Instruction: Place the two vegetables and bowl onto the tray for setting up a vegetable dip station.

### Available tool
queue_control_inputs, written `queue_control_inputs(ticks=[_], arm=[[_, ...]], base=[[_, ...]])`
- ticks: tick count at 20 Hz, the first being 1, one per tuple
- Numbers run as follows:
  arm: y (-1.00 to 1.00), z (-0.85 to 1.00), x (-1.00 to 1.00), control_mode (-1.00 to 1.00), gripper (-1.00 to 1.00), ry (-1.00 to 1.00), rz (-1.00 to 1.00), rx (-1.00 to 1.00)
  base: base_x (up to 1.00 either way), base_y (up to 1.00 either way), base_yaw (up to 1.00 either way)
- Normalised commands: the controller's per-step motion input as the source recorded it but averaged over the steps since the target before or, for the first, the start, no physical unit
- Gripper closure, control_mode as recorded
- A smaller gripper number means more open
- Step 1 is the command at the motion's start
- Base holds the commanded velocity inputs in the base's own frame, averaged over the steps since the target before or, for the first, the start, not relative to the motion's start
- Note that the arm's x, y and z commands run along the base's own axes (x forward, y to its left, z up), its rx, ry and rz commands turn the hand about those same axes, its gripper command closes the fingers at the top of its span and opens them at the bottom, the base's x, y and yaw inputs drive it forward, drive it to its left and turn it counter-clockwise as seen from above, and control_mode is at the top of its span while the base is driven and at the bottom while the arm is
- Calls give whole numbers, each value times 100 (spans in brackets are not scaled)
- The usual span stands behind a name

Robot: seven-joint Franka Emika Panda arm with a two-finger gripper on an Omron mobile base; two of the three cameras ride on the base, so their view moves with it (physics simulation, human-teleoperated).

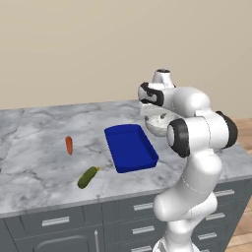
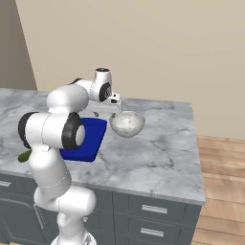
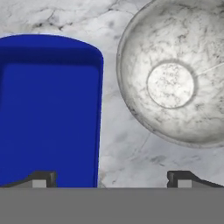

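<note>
The blue tray (image 1: 130,147) lies empty on the marble counter. Just to its right sits the white-grey speckled bowl (image 2: 127,123), upright and empty. My gripper (image 3: 111,177) hovers open above the strip of counter between the tray (image 3: 48,109) and the bowl (image 3: 175,78), holding nothing. The orange carrot (image 1: 69,144) lies well left of the tray. Nearer the front edge, also left of the tray, is the green cucumber (image 1: 88,177) with its yellowish tip. In the left base view my arm hides part of the bowl (image 1: 158,125).
The marble counter (image 1: 44,128) ends at a front edge above grey drawers (image 2: 153,208). A beige wall runs behind it. Beyond the counter's right end there is wooden floor (image 2: 225,191).
</note>
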Motion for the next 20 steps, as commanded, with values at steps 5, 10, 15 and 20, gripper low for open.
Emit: queue_control_inputs(ticks=[5,10,15,20], arm=[[-1,-18,25,-100,-100,1,-2,-1],[0,-15,27,-100,-100,0,0,0],[-1,-13,30,-100,-100,0,0,0],[0,-11,32,-100,-100,1,0,0]], base=[[0,0,0],[0,0,0],[0,0,0],[0,0,0]])
